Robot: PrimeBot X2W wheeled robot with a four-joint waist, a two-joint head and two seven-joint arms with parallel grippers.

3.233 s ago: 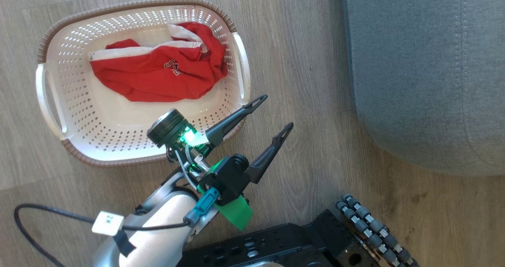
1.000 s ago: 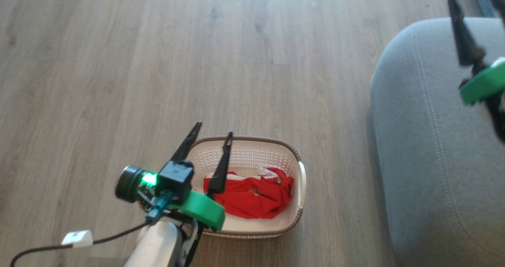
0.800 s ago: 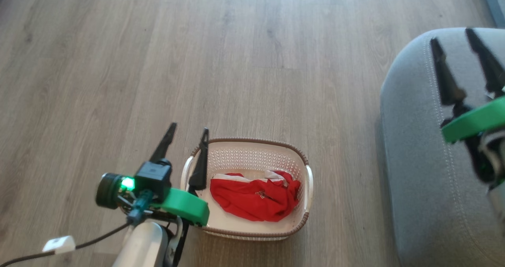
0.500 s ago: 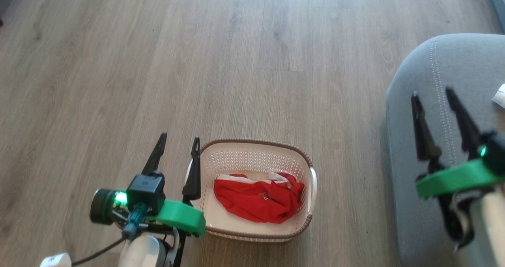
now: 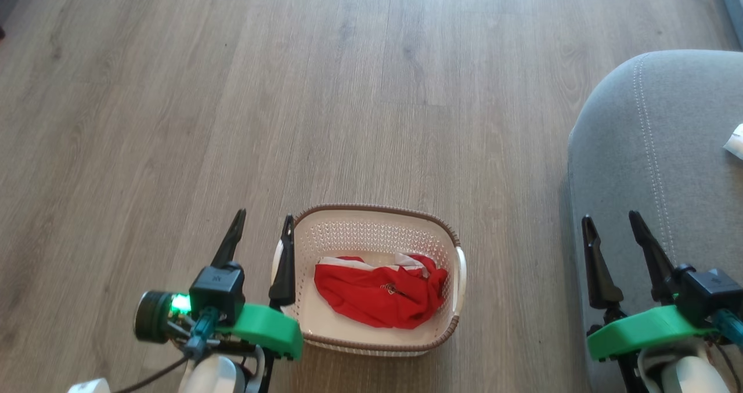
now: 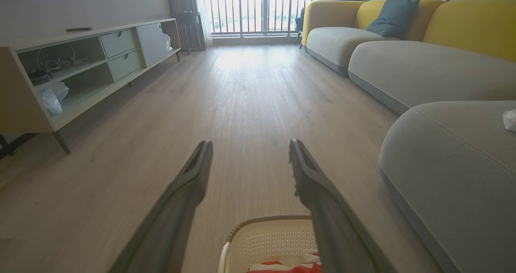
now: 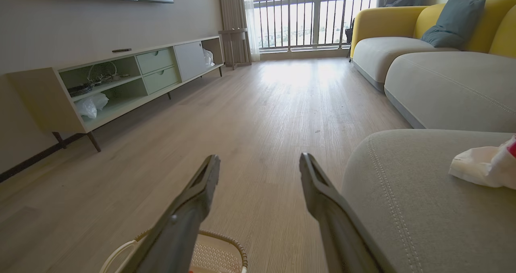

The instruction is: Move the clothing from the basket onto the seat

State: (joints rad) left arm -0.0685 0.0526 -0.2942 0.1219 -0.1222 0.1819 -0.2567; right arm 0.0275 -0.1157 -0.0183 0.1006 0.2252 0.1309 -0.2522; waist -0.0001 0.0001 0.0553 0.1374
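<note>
Wood floor (image 5: 348, 91) bears the basket (image 5: 371, 208); we log the red clothing (image 5: 377, 294) heaped inside, long axis left-right, just right of the nearer left gripper (image 5: 264, 216), jaws apart and empty, while the right gripper (image 5: 610, 216), likewise apart, hovers at the left edge of the seat (image 5: 667, 149).

The red and white fabric clothing (image 5: 380, 297) lies in the oval white perforated plastic basket (image 5: 371, 230) on the wooden floor (image 5: 290, 91); the large grey upholstered seat (image 5: 685, 149) stands at its three o'clock.
</note>
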